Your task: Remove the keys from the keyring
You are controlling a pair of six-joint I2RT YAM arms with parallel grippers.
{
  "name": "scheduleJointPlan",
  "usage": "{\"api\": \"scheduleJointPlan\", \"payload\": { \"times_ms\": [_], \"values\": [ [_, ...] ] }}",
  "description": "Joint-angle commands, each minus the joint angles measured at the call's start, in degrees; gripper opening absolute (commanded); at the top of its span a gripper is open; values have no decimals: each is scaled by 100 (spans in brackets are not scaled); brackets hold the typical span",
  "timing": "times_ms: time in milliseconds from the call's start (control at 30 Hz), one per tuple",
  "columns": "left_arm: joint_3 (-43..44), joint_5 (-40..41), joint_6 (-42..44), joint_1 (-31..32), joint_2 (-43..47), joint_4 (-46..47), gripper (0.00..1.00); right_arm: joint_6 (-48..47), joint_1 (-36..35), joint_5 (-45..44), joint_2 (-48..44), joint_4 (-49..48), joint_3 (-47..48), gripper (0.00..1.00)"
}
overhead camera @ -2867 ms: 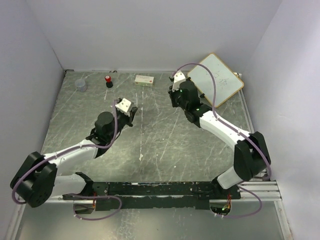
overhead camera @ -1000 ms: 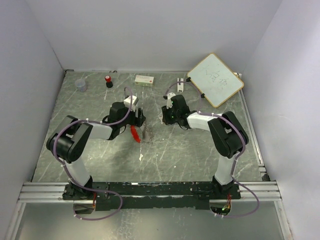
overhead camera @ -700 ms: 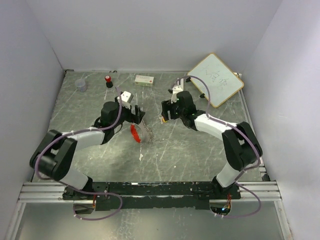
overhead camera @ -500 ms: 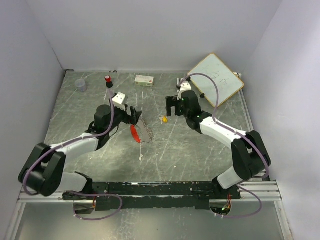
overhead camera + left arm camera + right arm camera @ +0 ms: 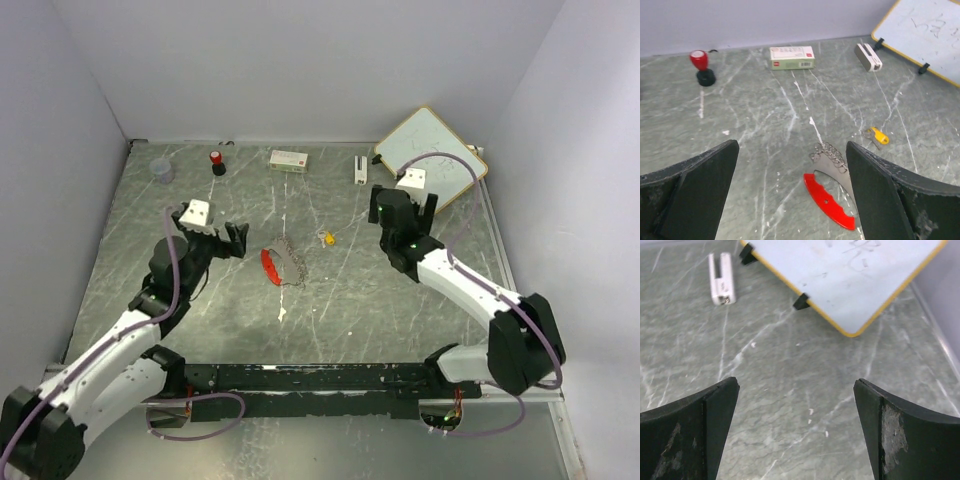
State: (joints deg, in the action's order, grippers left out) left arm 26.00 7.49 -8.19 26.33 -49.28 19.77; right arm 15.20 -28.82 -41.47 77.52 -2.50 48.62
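No legible text found. The whiteboard (image 5: 850, 270) at the far right carries faint handwritten strokes, too sketchy to read. The small white-and-green box (image 5: 791, 57) at the far edge bears a printed label with a red mark; its lettering is too small to read.

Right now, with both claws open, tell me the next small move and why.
Probably lower the left claw onto the keyring to pin it. The yellow tag still lies with the silver keys on the table, but the red handle belongs to a separate grey tool. Both claws are open and empty; the left faces the bunch, while the right claw faces the whiteboard.
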Motion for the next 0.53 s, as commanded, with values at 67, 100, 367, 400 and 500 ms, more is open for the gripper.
{"api": "scheduleJointPlan", "payload": {
  "times_ms": [67,100,367,400,500],
  "values": [
    [-418,750,-151,-44,1279,-814,99,79,19,-1235,-897,-283,-454,100],
    [-495,744,-208,-45,1478,-813,99,76,17,-1322,-1039,-304,-537,100],
    [-570,958,-271,-46,2008,-1054,99,-96,21,-1555,-1620,-439,-938,100],
    [-543,931,-264,-41,1948,-1054,99,-119,21,-1510,-1617,-450,-942,100],
    [-461,895,-279,-40,1717,-1125,99,-123,24,-1431,-1573,-414,-925,100]
  ]
}}
